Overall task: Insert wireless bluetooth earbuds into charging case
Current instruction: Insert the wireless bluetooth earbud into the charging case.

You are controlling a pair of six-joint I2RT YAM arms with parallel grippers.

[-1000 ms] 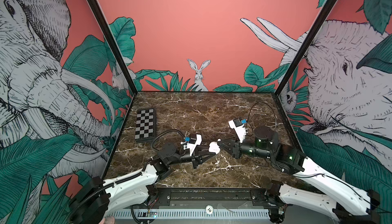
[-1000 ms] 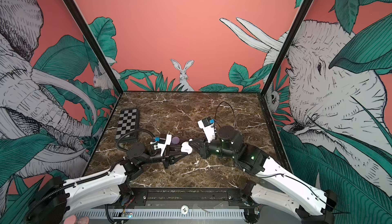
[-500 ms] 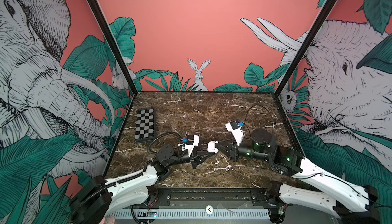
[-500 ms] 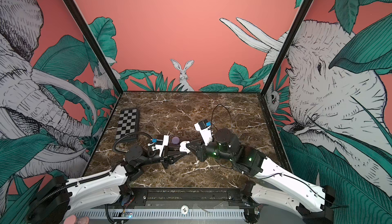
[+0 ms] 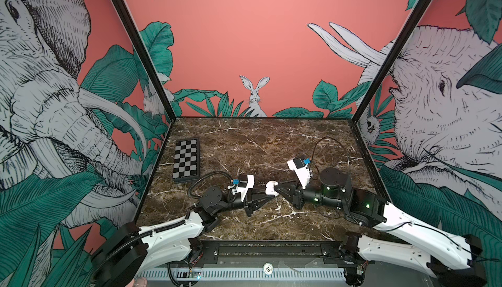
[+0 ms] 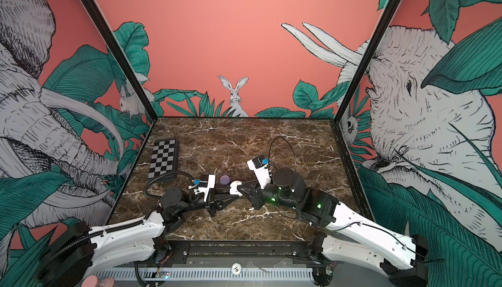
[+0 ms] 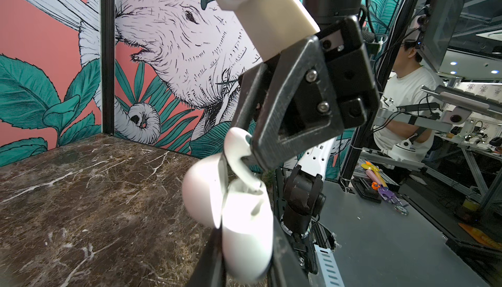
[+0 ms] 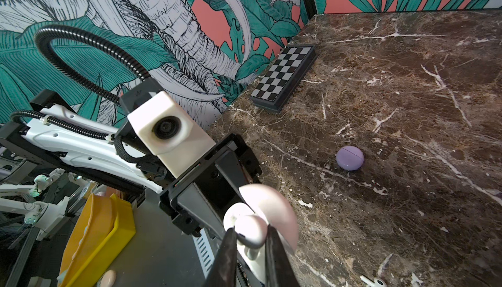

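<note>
So the left gripper is clamped shut on the white case, with the lid flipped open. It sits near the front middle of the marble table, and from the left wrist view it looks lifted clear of the stone. The lid is swung back and the base faces the other arm.

The right gripper comes in from the opposite side, so the 2 claws meet nose to nose in both top views. Its jaws are pinched on 1 white earbud, nearly closed since the thing is tiny. The right wrist view shows the bud sitting between the 2 black fingers, right up against the open case. In the left wrist view the bud's lower end reaches down to the base of the case. I can't tell if it's actually seated in its pocket or only touching the rim.

Other stuff on the table:
- a lilac case, closed, lying flat just behind the left arm's wrist camera, apart from both claws
- a 2nd white earbud lying loose on the marble, nearer the front edge than the lilac case
- a small chessboard, folded shut, off by the left wall, well apart from everything else

I don't see any lilac buds in these shots. If they're around, they're hidden or too small to pick out against the white veins.
</note>
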